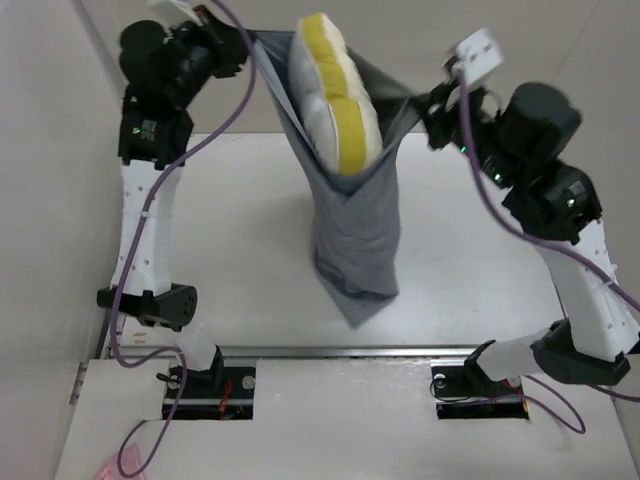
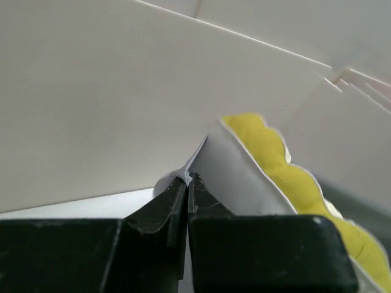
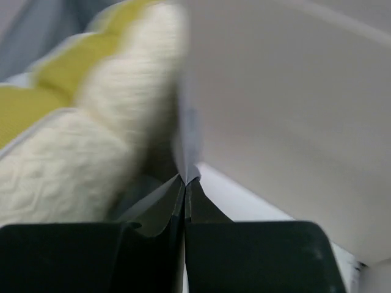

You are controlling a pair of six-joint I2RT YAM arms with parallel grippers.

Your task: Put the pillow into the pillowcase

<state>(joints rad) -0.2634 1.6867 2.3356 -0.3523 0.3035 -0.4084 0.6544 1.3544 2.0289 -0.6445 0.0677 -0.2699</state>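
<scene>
The grey pillowcase [image 1: 355, 235] hangs in the air over the table, its mouth stretched open at the top between both grippers. The cream pillow [image 1: 330, 95] with its yellow edge stands in that mouth, its upper part sticking out. My left gripper [image 1: 248, 45] is shut on the left corner of the mouth; the left wrist view shows the jaws [image 2: 187, 178] pinching pale fabric [image 2: 235, 177] beside the yellow pillow edge [image 2: 275, 159]. My right gripper [image 1: 428, 102] is shut on the right corner; the right wrist view shows the fabric [image 3: 190, 143] pinched at the tips [image 3: 185, 179], the fleecy pillow [image 3: 73, 152] at left.
The white table [image 1: 240, 250] lies under the hanging case, whose bottom tip [image 1: 360, 312] nears the table's front. A metal rail [image 1: 330, 352] runs along the near edge by the arm bases. White walls enclose the left and back.
</scene>
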